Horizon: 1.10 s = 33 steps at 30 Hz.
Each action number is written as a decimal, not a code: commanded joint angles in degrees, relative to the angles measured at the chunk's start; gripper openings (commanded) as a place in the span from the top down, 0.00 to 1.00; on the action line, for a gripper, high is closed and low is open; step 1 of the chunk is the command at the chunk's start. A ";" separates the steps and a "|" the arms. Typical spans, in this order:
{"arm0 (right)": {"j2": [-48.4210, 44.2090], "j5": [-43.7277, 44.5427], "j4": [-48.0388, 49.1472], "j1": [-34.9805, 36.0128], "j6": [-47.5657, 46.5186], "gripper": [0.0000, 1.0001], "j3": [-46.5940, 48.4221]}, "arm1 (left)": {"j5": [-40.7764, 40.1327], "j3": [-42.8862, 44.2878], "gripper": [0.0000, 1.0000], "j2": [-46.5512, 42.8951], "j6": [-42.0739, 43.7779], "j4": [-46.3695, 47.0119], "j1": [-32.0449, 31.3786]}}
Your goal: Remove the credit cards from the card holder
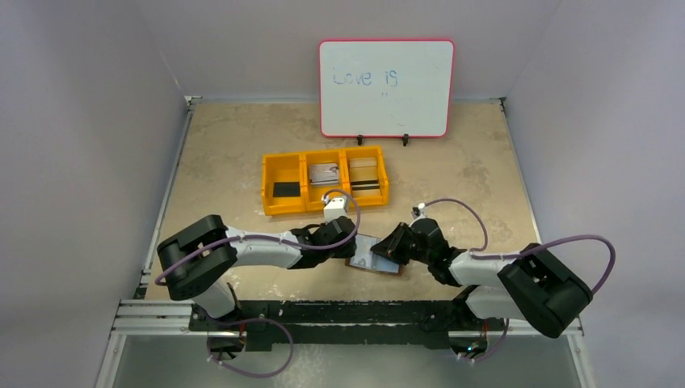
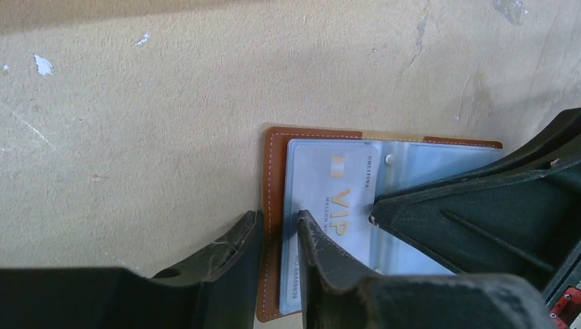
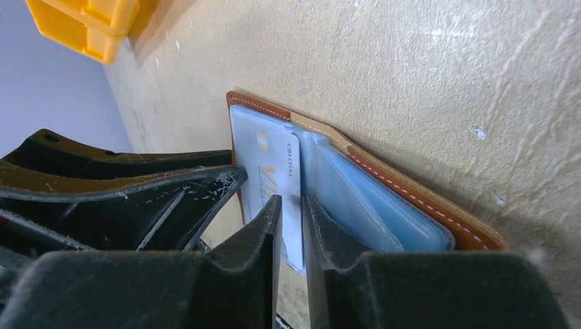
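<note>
We see the card holder lying open near the middle of the counter's near edge. Our left gripper is narrowed to a slit, closing around its brown border. Our right gripper is almost closed, straddling the edge of a pale credit card at the clear sleeves.

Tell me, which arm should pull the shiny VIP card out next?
The right one, probably. The right tool has the VIP card between its fingers, ready to pull; the left tool straddles the edge of the card holder, seemingly steadying it.
</note>
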 commanded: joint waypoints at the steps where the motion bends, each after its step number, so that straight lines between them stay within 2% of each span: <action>1: -0.17 0.29 -5.61 -0.30 -3.94 0.79 -0.62 | 5.61 -0.20 0.79 1.24 -0.29 2.80 -0.46; 4: -0.60 -1.46 -5.08 -0.32 -3.99 0.78 -0.15 | 6.10 -0.64 0.88 0.77 -0.49 3.86 -0.49; 8: -1.24 -3.16 0.29 -1.21 -0.09 0.78 -2.52 | 6.98 -0.75 1.00 1.30 -0.75 4.95 -0.53; 12: -1.67 -1.52 -2.90 -1.38 -1.51 0.81 -0.54 | 7.26 -0.39 1.00 2.49 -0.84 5.03 -0.69; 19: -1.45 -6.55 8.05 -1.72 0.91 0.86 -3.20 | 6.40 -0.31 1.00 2.80 -0.83 4.03 -0.89; 22: -2.08 -7.45 11.80 -2.03 2.34 0.93 -4.76 | 5.19 -0.08 1.00 2.71 -0.85 2.66 -0.91; 23: -2.67 -7.89 14.19 -2.21 3.20 1.00 -5.84 | 4.79 0.18 1.00 2.56 -0.54 1.83 -0.91; 25: -4.37 -7.31 16.12 -2.19 4.85 1.00 -7.26 | 3.25 0.58 1.00 2.04 -0.38 -0.19 -0.88; 33: -8.96 -7.40 13.14 -2.88 3.92 1.00 -6.87 | 1.00 -0.10 1.00 0.15 -1.18 -0.99 -0.98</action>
